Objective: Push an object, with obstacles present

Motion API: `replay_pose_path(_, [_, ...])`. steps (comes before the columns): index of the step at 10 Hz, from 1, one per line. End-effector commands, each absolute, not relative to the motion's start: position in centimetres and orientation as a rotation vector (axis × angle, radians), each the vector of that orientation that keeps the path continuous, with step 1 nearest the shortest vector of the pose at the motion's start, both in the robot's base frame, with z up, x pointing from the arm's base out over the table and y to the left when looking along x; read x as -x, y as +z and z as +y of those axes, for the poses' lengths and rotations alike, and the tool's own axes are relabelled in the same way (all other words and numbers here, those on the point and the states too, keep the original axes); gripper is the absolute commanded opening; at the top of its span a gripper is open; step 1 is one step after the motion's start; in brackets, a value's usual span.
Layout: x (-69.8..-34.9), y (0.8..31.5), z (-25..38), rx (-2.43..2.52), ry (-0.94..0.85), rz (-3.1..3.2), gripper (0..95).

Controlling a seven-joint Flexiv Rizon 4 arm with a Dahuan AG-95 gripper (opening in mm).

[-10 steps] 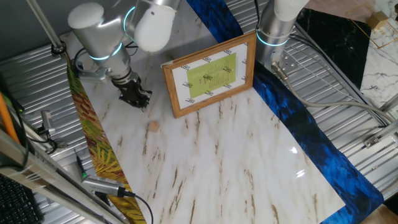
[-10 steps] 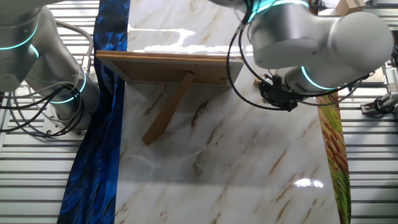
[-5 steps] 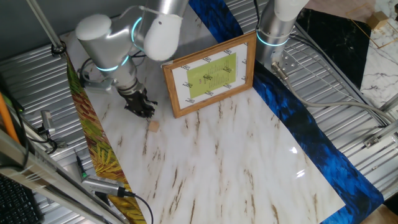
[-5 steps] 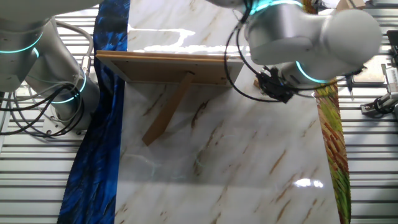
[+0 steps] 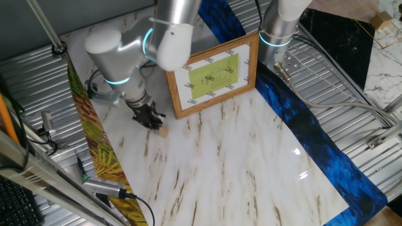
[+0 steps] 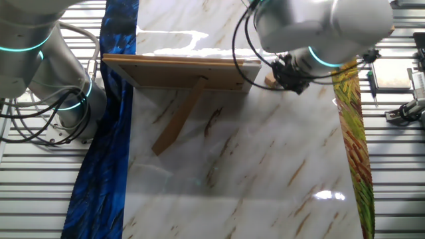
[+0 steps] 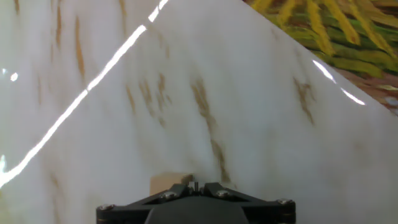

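Low over the marble tabletop [image 5: 239, 163], the gripper [image 5: 152, 120] points straight down near the edge lined with a yellow-green leaf-print strip [image 5: 103, 160]. Its fingers look drawn together in the hand view, where the two tips meet at the middle of the black gripper body [image 7: 196, 186]; nothing is held between them. The small tan block [image 5: 162, 131] lies flat on the tabletop right at the fingertips, seemingly touching them, on the side facing the open middle of the marble. In the hand view the block [image 7: 169, 183] peeks out just ahead of the tips, slightly left of centre. From the other fixed view it [image 6: 269, 80] shows beside the gripper [image 6: 289, 74], close to the frame's corner.

The picture frame [image 5: 212, 75] stands tilted on its rear prop [image 6: 179, 123], near the far edge of the tabletop, with its yellow-green sheet facing the marble. A blue cloth strip [image 5: 314, 141] runs along the opposite edge.
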State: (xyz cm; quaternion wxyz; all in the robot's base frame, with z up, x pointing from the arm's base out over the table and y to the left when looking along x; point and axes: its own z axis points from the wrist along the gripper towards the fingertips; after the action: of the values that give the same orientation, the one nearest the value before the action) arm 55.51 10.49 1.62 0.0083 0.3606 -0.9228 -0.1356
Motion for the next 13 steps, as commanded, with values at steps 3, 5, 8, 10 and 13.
replay_pose_path(3, [-54.4,1.3,12.8,-1.065,-0.418,-2.906,0.0])
replay_pose_path(5, [-53.6,1.2,13.6,-1.035,-0.417,-2.914,0.0])
replay_pose_path(8, [-52.4,1.1,14.4,-1.005,-0.413,-2.921,0.0])
replay_pose_path(10, [-52.3,1.1,14.4,-1.011,-0.405,-2.918,0.0])
replay_pose_path(13, [-52.5,1.5,14.0,-1.04,-0.403,-2.909,0.0])
